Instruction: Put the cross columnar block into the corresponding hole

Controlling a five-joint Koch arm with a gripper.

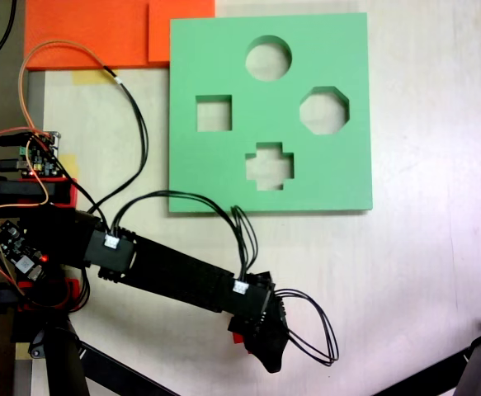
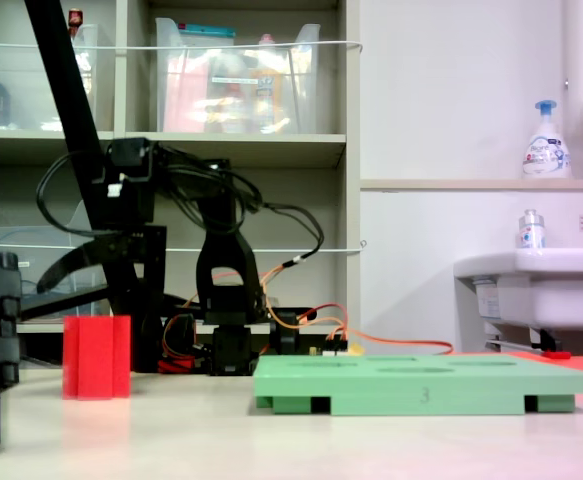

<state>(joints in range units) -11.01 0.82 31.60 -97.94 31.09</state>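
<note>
The cross columnar block (image 2: 96, 357) is bright red and stands upright on the table at the second exterior view's left. In the first exterior view only a red sliver of the block (image 1: 237, 336) shows beneath my black gripper (image 1: 261, 342). My gripper (image 2: 99, 300) hangs over the block and looks open: one finger reaches down beside the block's right side and the curved jaw is swung out to the left. The corresponding hole (image 1: 270, 166) is the plus-shaped cutout near the front edge of the green foam board (image 1: 351, 165), well away from the gripper. The board (image 2: 421, 385) lies flat.
The board also has a round cutout (image 1: 268, 58), a square one (image 1: 214, 113) and an octagonal one (image 1: 324, 110). Orange foam sheets (image 1: 91, 33) lie at the back left. A circuit board with wires (image 1: 38, 153) sits by the arm's base. A black tripod leg (image 1: 479, 363) crosses the front right corner.
</note>
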